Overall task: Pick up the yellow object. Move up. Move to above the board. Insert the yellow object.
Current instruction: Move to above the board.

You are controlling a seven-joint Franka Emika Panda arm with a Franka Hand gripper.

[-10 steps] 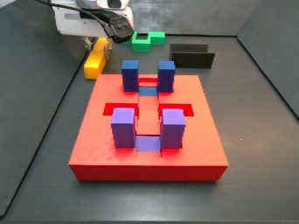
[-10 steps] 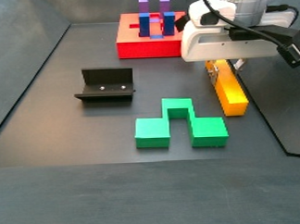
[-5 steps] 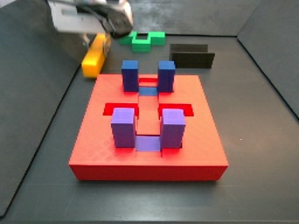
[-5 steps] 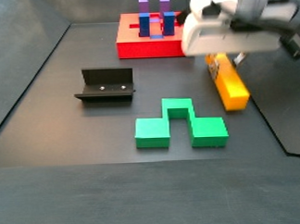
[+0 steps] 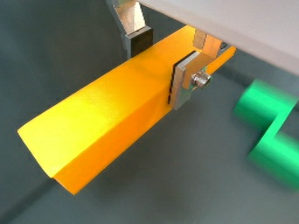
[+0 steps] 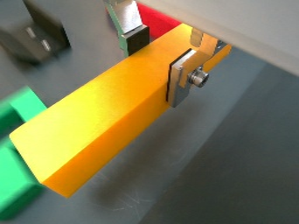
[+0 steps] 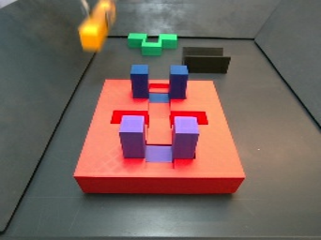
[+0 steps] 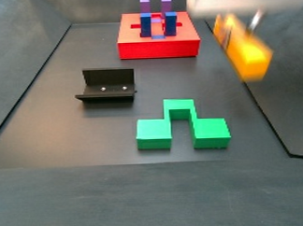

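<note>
While blurred in both side views, we see the gripper (image 5: 163, 54) fingers (image 5: 184, 79) clamping the yellow object (image 5: 111, 109) between them.

claw (image 5: 162, 54) clamped on the yellow object (image 5: 111, 114).

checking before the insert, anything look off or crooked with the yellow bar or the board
Nothing stands out. The gripper clamps the yellow bar near its middle, squarely across its width in both wrist views. In a side view the bar is motion-blurred, off the floor. The red board lies flat, its posts upright.
</note>
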